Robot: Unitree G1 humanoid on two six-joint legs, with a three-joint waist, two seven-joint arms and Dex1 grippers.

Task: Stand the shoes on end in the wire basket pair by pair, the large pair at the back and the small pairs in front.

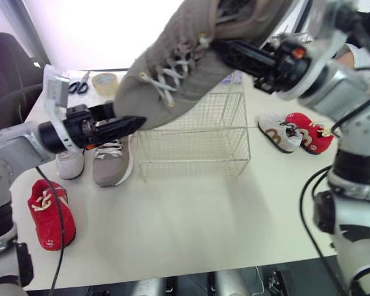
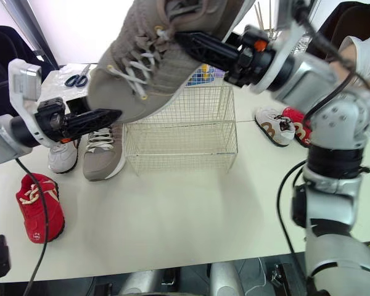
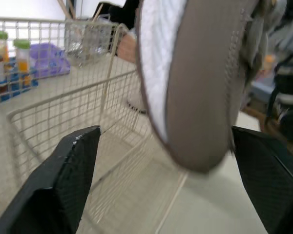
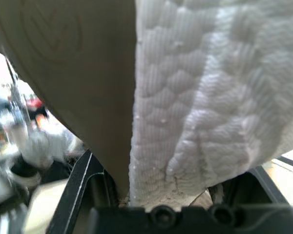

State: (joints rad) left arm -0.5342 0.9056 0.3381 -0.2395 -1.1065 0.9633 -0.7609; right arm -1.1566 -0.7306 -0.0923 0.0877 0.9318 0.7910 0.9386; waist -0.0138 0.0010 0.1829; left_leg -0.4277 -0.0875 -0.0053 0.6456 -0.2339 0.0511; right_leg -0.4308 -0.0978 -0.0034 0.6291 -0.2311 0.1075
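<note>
A large taupe lace-up shoe (image 1: 179, 68) hangs tilted, toe down, above the wire basket (image 1: 194, 139). My right gripper (image 1: 221, 48) is shut on its heel end, and the white sole (image 4: 200, 97) sits between the fingers. My left gripper (image 1: 134, 123) is open at the left of the basket, its fingers (image 3: 63, 185) on either side of the shoe's toe without pressing it. The matching taupe shoe (image 1: 111, 161) lies on the table beside a small white shoe (image 1: 69, 163). A small red shoe (image 1: 49, 213) lies near the table's front left.
A small white and brown shoe (image 1: 279, 131) and a red shoe (image 1: 309, 132) lie right of the basket. Scissors (image 1: 79, 85) and a tape roll (image 1: 103, 82) sit at the back left. A person's sleeve (image 2: 364, 49) shows at the back right.
</note>
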